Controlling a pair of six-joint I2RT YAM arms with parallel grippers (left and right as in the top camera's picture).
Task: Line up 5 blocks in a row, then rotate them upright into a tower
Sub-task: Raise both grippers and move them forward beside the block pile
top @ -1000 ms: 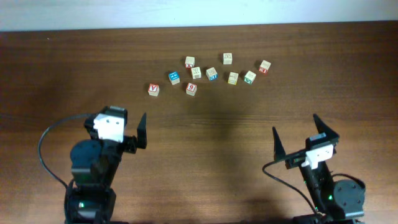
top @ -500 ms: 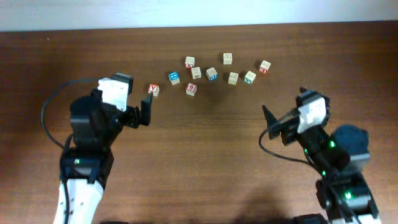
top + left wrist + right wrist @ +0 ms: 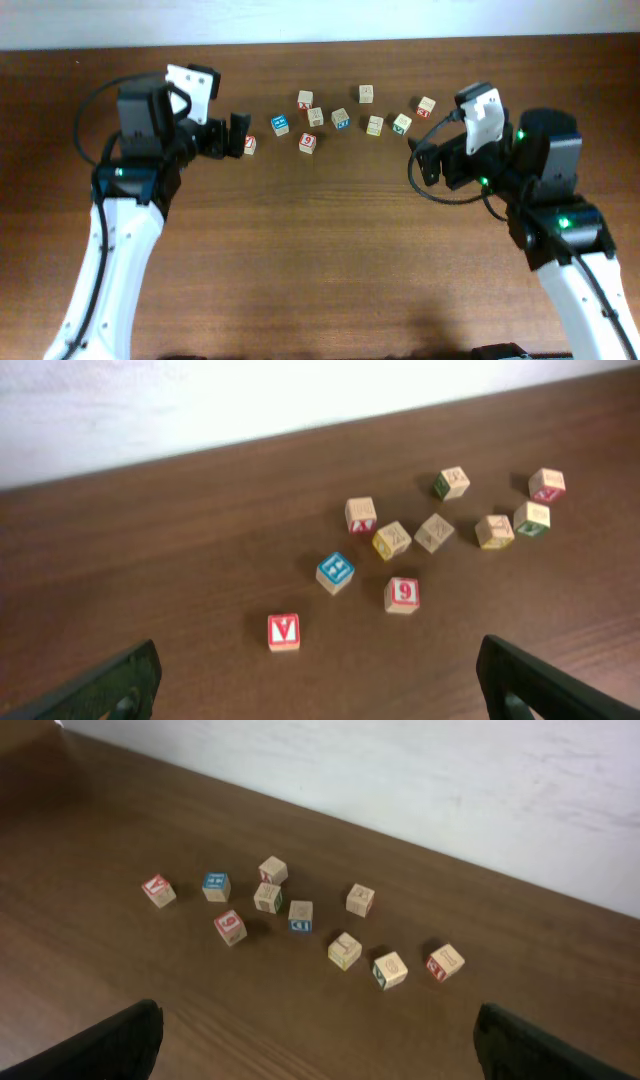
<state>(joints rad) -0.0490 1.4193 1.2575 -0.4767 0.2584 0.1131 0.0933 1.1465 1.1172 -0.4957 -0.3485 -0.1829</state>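
Ten small wooden cubes are scattered on the dark wooden surface (image 3: 320,260). The red "9" block (image 3: 308,142) is taken as the reference, being the one of the main cluster nearest the arms' side. The blue-faced block (image 3: 281,124) is seen just beyond it, toward the left arm. The blue-marked block (image 3: 340,119) is placed beyond it on the other side, toward the right arm. A yellow-marked block (image 3: 375,125) and a green-marked block (image 3: 401,123) are found farther out on that same side, near each other but apart. A red "V" cube (image 3: 249,146) is set roughly level with the red "9" block, toward the left arm and a little apart from the cluster. Every cube is seen resting flat on the surface.

The left claw (image 3: 237,135) is held high above the table, well clear of the red "V" cube. Its fingers (image 3: 115,682) are spread wide at the lower corners of the left wrist view, and no cube is gripped. The right claw (image 3: 427,162) is held past the green-marked block from the red "9" block, on the right arm's side and apart from every cube. Its fingers (image 3: 110,1038) are likewise spread wide, gripping nothing.
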